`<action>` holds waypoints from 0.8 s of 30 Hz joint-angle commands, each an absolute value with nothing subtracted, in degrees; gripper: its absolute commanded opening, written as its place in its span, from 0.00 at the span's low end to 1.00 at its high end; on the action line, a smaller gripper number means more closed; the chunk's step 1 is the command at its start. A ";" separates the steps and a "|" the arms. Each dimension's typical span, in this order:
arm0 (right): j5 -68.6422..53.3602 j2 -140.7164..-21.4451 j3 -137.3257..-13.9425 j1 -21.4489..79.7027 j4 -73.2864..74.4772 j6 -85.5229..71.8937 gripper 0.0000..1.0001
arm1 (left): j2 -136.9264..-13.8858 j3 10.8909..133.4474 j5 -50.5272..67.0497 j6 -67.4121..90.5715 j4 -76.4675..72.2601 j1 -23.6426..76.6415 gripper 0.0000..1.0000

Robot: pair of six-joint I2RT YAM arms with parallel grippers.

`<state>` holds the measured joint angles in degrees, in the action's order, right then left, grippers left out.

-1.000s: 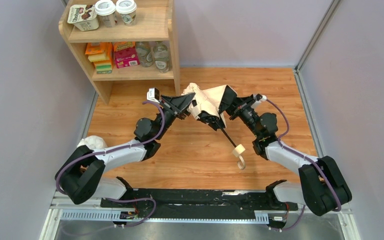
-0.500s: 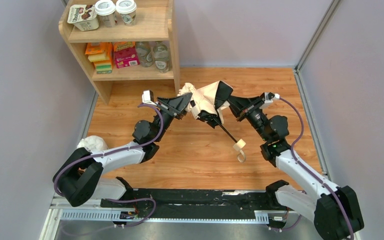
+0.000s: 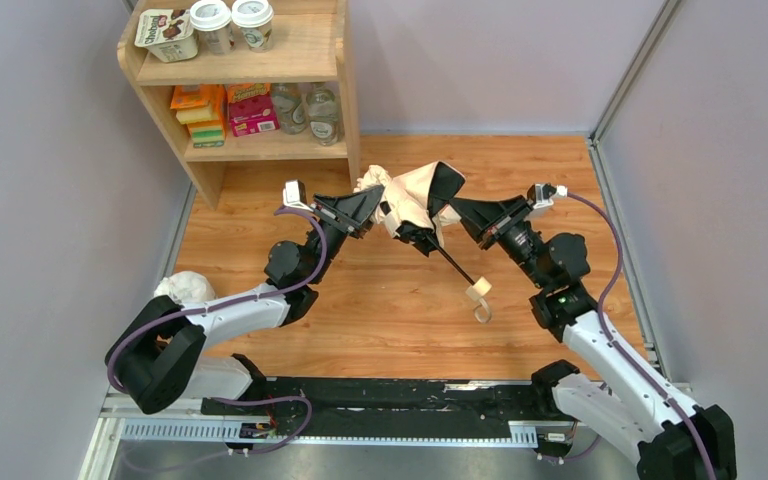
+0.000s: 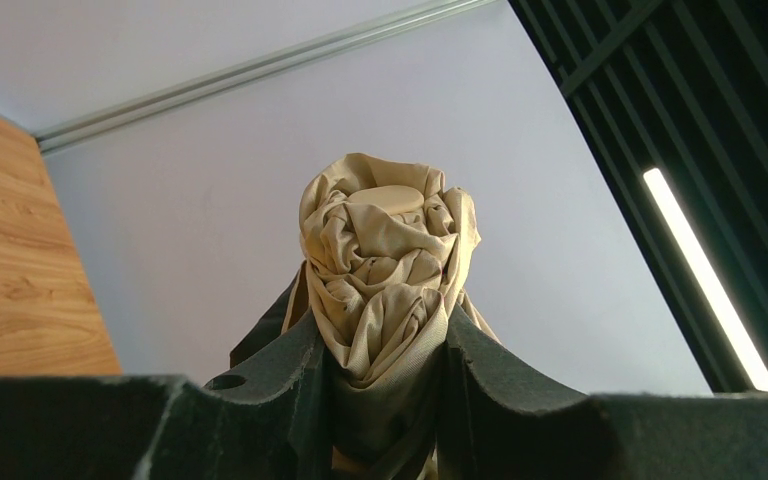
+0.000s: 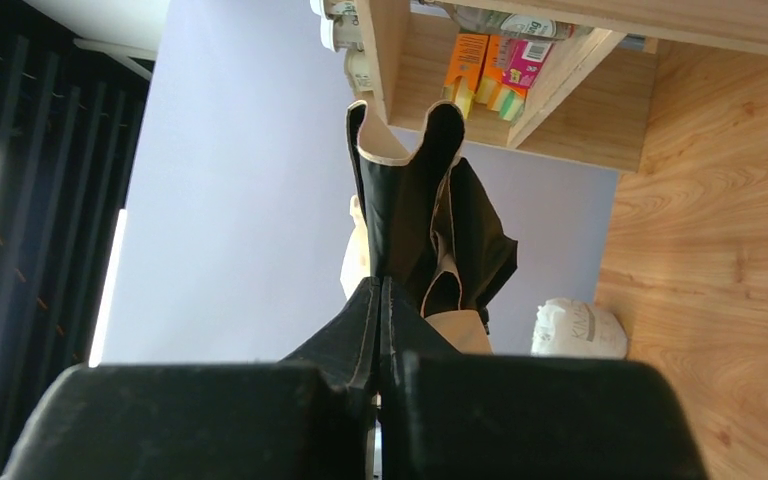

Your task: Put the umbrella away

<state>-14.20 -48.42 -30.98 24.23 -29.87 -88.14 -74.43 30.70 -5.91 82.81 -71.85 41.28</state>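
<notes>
The umbrella (image 3: 412, 200), a beige canopy with a dark inner side, hangs in the air between my two grippers over the wooden table. Its thin black shaft (image 3: 454, 264) slants down to the small wooden handle (image 3: 478, 290) and beige strap (image 3: 483, 313). My left gripper (image 3: 374, 213) is shut on the bunched top of the canopy; in the left wrist view the crumpled fabric (image 4: 385, 250) fills the left gripper (image 4: 385, 335). My right gripper (image 3: 456, 208) is shut on a thin canopy edge (image 5: 400, 190), which rises from the pressed-together tips of the right gripper (image 5: 379, 288).
A wooden shelf unit (image 3: 348, 100) stands at the back left with cups, boxes and bottles on it. A white lumpy plastic bag (image 3: 185, 288) lies by the left wall, and the right wrist view shows that bag (image 5: 575, 328) too. Grey walls close in both sides.
My right elbow has swung out to the right and the gripper has risen a little, still gripping the canopy edge. The umbrella and left gripper shifted slightly left; the handle rose a little.
</notes>
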 commanded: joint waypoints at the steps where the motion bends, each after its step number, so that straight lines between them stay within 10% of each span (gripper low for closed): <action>1: -15.90 -48.16 -38.39 24.35 -26.12 -81.75 0.00 | -73.04 30.50 -5.72 82.00 -79.02 41.22 0.00; 24: -31.56 -61.18 -44.83 27.59 -20.40 -89.47 0.00 | -66.44 25.05 -9.31 75.41 -50.80 41.22 0.00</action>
